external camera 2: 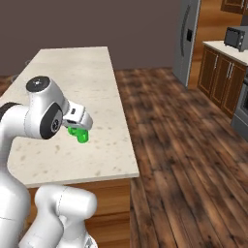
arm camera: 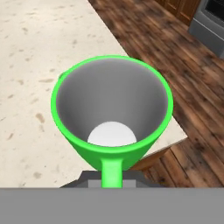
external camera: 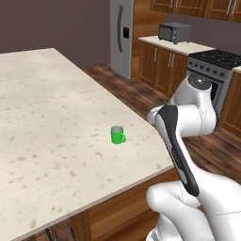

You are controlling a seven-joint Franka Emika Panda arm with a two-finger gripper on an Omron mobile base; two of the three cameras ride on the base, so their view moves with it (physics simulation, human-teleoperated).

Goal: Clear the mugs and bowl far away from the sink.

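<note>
Fingers (external camera 2: 77, 127) closed tight, I judge them clamped on the handle of a green mug (arm camera: 111, 103). In the hand view that handle runs straight down into the hand and the cup's grey inside faces the camera. Its mouth is upward, which suits setting it down upright. It hangs over the pale worktop (external camera: 47, 117), close to the worktop's near corner. A second green mug (external camera: 117, 135) stands upright on the worktop, a little in from the same edge, with its handle toward the robot. I take this as the drop-off spot for cleared items. That standing mug is the one thing in the way, since a careless descent could knock it. Beyond the worktop's far side are a steel fridge (external camera: 121, 33), a microwave (external camera: 174, 32) and a stove (external camera: 214, 61), all well apart across the wood floor (external camera 2: 184, 145).
</note>
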